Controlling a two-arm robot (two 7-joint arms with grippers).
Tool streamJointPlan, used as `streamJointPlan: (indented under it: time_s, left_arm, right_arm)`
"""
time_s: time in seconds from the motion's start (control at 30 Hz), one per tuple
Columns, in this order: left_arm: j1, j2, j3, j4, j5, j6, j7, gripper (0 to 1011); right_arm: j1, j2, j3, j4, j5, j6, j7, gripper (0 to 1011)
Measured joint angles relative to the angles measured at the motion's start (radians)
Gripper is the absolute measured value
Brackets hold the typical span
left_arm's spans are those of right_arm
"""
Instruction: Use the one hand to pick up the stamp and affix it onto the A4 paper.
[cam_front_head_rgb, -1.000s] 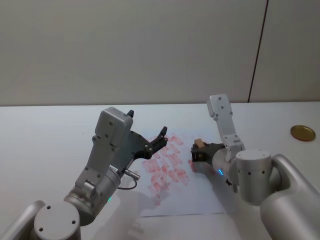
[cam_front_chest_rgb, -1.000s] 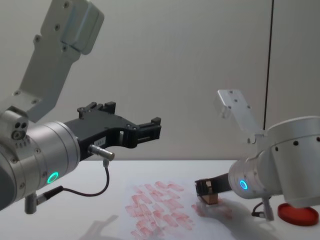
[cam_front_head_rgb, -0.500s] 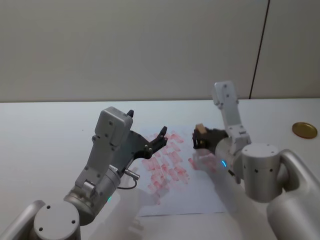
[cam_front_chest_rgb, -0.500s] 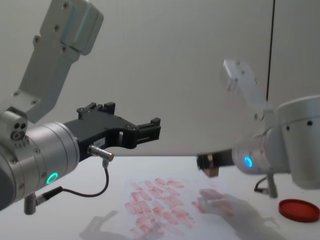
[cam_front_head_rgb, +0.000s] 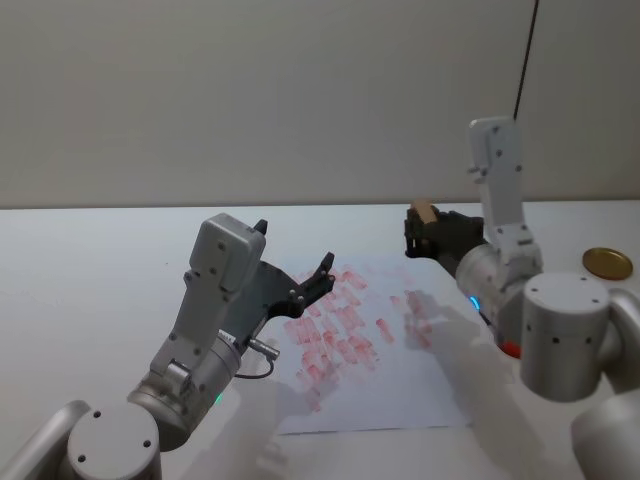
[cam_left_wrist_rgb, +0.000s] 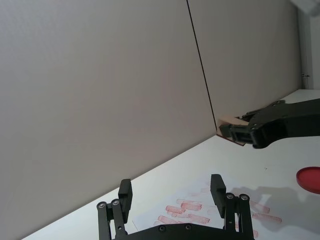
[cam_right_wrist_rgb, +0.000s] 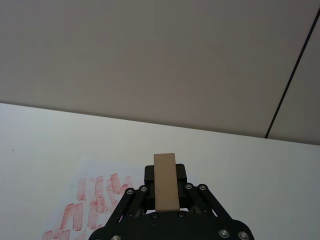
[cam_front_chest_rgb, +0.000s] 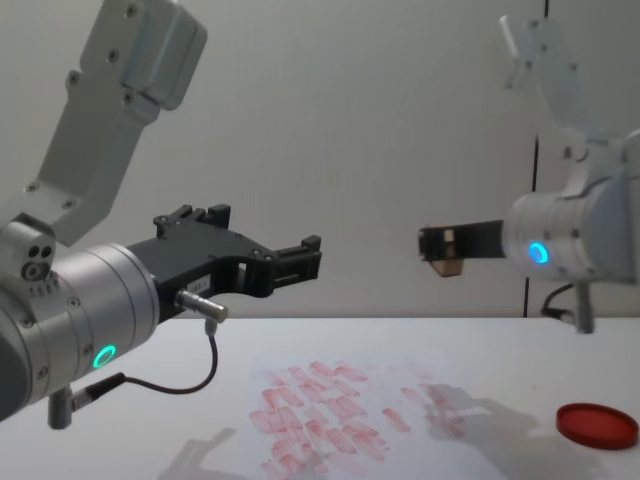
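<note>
Right tool (cam_front_chest_rgb: 440, 250) pinches the wooden stamp (cam_front_chest_rgb: 447, 253) in the air, well above the far right part of the paper (cam_front_head_rgb: 420, 385) on the desk (cam_front_head_rgb: 90, 290). Left tool (cam_front_chest_rgb: 300, 256), fingers spread and holding nothing, hovers over the paper's left side. A red ink pad (cam_front_chest_rgb: 597, 424) lies right of the sheet, a gold lid (cam_front_head_rgb: 606, 263) farther off.

Room as I see it from the head camera: plain pale grey-beige wall (cam_front_head_rgb: 250, 90) behind the work, matte, evenly lit. A thin dark vertical seam (cam_front_head_rgb: 527, 50) runs down the wall toward the right. The table (cam_front_head_rgb: 80, 270) is white and smooth, meeting the wall in a straight edge. Soft shadows lie on its surface.
</note>
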Motion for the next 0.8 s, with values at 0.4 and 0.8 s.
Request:
streamJointPlan:
  time_s: [0.4,0.8]
  left_arm:
    - [0.0,0.0,0.0,0.0,0.0,0.0,0.0,993]
    - [0.0,0.0,0.0,0.0,0.0,0.0,0.0,993]
  right_arm:
    - [-0.095,0.046,0.027,-0.128,0.039,0.041,-0.048,225]
    - [-0.191,0.095,0.065,-0.192,0.081,0.08,-0.11,225]
